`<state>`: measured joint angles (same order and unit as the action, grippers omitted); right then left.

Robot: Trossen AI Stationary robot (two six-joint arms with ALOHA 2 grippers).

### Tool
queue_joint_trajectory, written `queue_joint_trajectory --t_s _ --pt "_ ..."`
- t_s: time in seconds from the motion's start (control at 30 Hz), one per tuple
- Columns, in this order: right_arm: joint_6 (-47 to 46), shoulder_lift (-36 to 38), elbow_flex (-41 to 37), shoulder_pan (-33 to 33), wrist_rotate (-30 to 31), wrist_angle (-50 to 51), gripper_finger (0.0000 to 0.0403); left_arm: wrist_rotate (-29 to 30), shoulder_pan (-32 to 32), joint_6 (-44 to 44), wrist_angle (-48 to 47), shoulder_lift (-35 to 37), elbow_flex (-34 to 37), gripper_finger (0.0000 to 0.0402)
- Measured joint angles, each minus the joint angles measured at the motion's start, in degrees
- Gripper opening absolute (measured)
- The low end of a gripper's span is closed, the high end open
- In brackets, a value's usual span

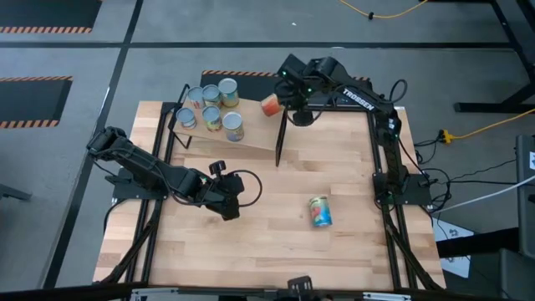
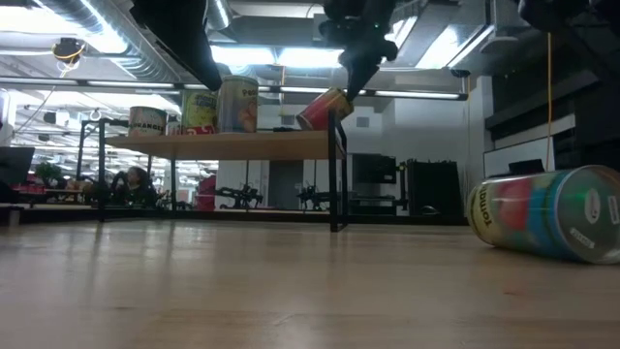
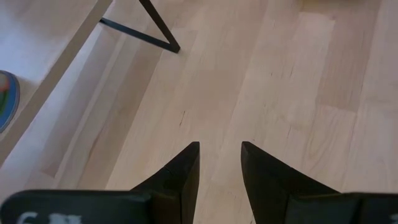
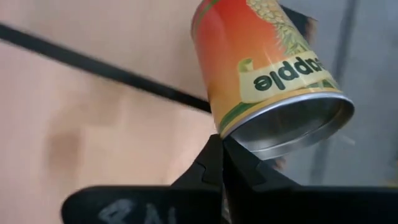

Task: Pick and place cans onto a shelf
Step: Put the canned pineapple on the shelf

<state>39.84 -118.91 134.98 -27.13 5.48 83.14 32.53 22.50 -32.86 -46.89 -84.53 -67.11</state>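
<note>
Black fingers (image 4: 217,168) of the right gripper (image 1: 290,107) are sitting pressed together, their tips gripping the rim of a red-orange can (image 4: 264,68). That can is tilting at the shelf's (image 1: 255,132) 3 o'clock end, beside the black divider (image 1: 280,138); whether it is resting on the board is unclear. The right arm is reaching in from the table's 1 o'clock corner.

Left gripper (image 1: 226,205) fingers (image 3: 180,180) are standing narrowly apart, holding nothing, over bare tabletop (image 1: 251,242) near centre, at 6 o'clock from the shelf.

Six cans (image 1: 211,107) are standing upright, clustered at the shelf's 9 o'clock end. One more can (image 1: 319,211) is lying on its side on the table, at 3 o'clock from the left gripper, well apart from the shelf.
</note>
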Motion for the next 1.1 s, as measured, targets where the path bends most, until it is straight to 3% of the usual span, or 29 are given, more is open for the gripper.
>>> queue_joint_trajectory --t_s 0.13,0.47,1.1 --pt "4.2 0.0 0.0 1.6 6.5 1.4 0.0002 0.0 0.0 0.0 0.0 0.0 0.0 0.0111" --pt "10.2 0.0 0.0 5.3 7.2 1.1 0.0002 0.0 0.0 0.0 0.0 0.0 0.0 0.0111" --pt "12.9 -0.2 -0.4 8.5 7.0 0.6 0.0005 0.0 0.0 0.0 0.0 0.0 0.0 0.0111"
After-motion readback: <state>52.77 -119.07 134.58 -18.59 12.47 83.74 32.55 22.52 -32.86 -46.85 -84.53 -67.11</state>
